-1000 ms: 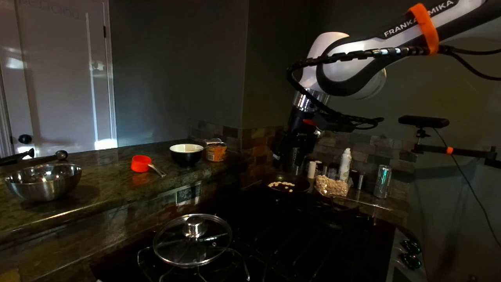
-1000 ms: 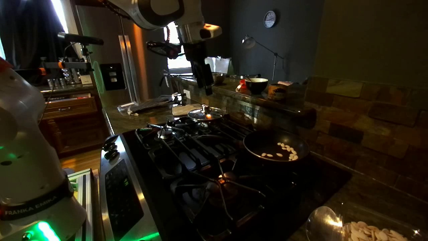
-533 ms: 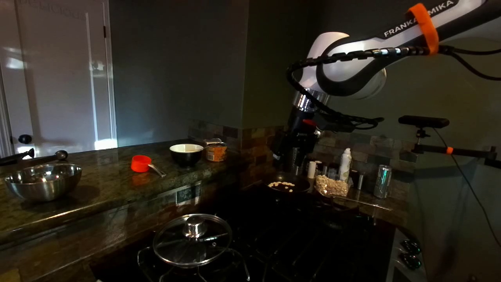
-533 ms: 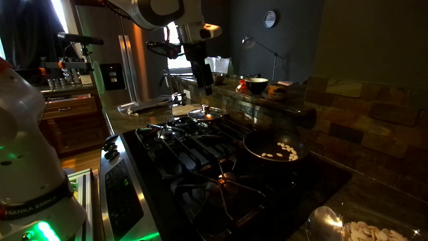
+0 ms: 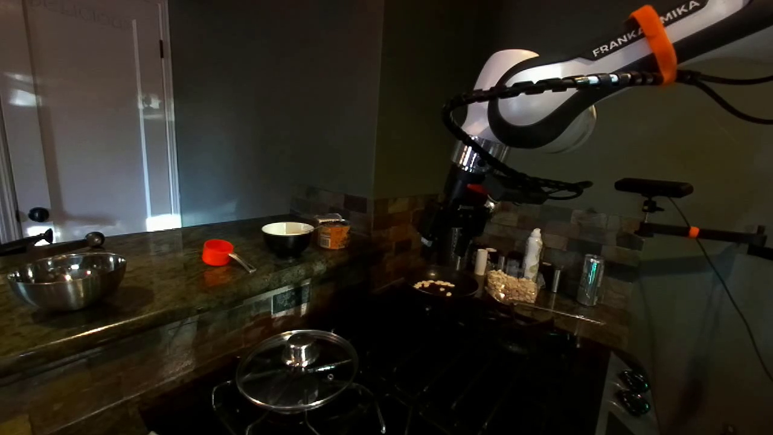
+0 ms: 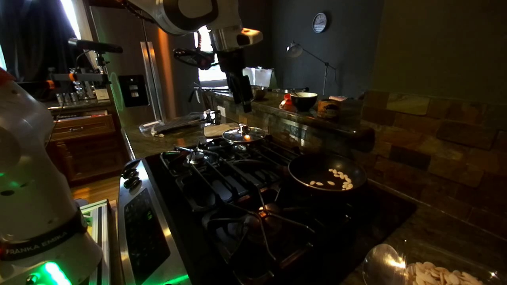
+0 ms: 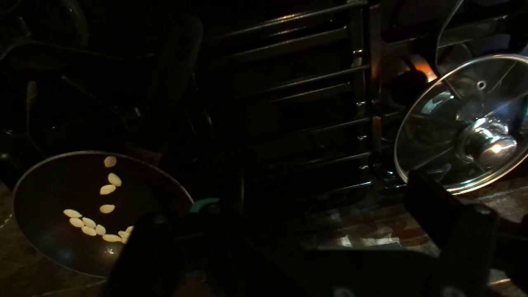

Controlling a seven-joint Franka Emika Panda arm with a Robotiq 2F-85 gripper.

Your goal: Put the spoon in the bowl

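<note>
Spoon (image 6: 295, 94): could make out only a thin handle at the left of the black bowl (image 6: 304, 105), in an exterior view, on the raised worktop (image 6: 269, 103) at the far side; seemed already inside. Found the pincer (image 7: 288, 199) spread wide above the stove (image 6: 233, 186), holding nothing, well apart from the bowl. Judged the spoon light and stiff, likely smooth enough to twist when pinched off-centre. Would have gripped across the exposed handle just above the rim, gently, to avoid tipping the bowl.
</note>
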